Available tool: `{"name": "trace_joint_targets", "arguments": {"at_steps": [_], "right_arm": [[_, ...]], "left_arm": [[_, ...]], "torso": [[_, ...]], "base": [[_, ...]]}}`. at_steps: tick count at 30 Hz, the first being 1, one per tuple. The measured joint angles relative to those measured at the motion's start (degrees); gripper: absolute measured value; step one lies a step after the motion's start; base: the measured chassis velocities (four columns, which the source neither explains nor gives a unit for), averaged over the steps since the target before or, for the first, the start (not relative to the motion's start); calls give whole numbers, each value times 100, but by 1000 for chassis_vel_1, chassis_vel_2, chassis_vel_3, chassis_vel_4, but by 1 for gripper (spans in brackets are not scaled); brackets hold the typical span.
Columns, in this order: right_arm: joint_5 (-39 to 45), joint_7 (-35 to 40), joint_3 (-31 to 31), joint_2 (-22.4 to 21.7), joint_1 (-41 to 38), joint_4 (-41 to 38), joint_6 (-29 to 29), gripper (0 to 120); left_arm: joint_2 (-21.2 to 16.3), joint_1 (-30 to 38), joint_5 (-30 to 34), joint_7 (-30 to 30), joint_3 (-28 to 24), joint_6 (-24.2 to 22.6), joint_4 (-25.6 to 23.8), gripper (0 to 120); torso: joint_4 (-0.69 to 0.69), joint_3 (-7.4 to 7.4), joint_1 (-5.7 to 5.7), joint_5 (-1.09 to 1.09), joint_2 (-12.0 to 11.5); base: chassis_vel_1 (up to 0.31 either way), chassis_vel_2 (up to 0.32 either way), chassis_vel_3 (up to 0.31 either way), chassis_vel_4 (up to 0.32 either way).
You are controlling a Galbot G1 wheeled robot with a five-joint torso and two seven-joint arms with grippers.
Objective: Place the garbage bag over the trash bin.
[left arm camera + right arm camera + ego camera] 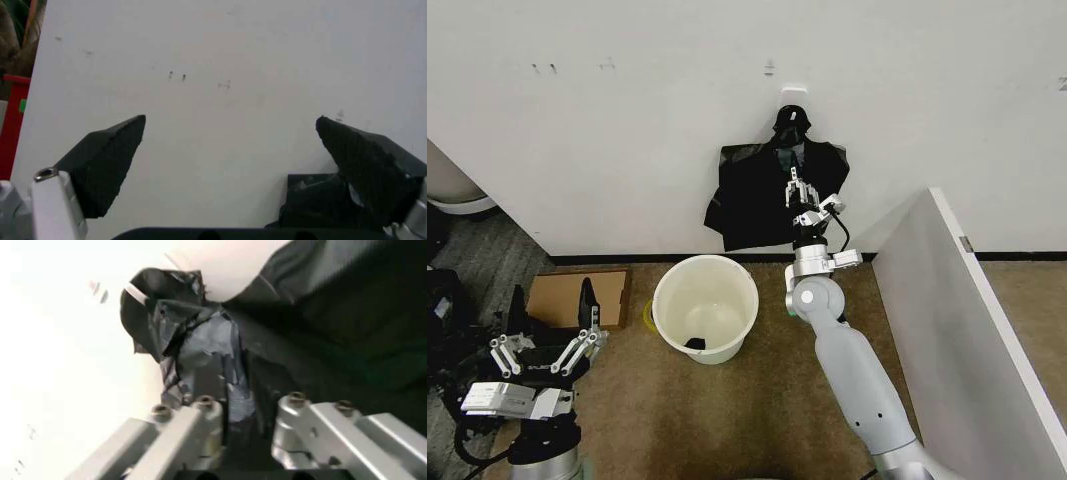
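- The right gripper (798, 187) is clenched on the garbage bag (757, 200), which hangs on the wall.
- The left gripper (547, 345) is released, beside the trash bin (705, 305).

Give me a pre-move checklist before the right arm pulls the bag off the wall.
1. Right gripper at the garbage bag: ok, its fingers straddle a fold of plastic.
2. Grip closed on the bag: cannot tell.
3. Bag still hanging from the wall by its knotted top: ok.
4. Trash bin upright, mouth open: ok.
5. Bin empty: not ok, a small dark item lies inside.
6. Left gripper open, parked high, away from the bin: ok.
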State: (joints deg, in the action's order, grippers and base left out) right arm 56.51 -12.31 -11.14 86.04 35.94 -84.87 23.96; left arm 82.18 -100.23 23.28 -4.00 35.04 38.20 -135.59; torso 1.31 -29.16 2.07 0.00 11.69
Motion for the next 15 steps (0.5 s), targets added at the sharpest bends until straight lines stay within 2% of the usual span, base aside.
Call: {"name": "trace_joint_targets", "arguments": {"at_steps": [3,15], "right_arm": [[-22,-18,-13,-43,87,-88,0,0],[-109,-135,-81,-156,404,-236,3,0]], "left_arm": [[-12,27,0,2,5,-5,6,100],[-23,111,7,3,-16,-19,90,100]], "torso": [[1,0,0,0,0],[0,0,0,0,0]], "base": [[0,0,0,0],[0,0,0,0]]}}
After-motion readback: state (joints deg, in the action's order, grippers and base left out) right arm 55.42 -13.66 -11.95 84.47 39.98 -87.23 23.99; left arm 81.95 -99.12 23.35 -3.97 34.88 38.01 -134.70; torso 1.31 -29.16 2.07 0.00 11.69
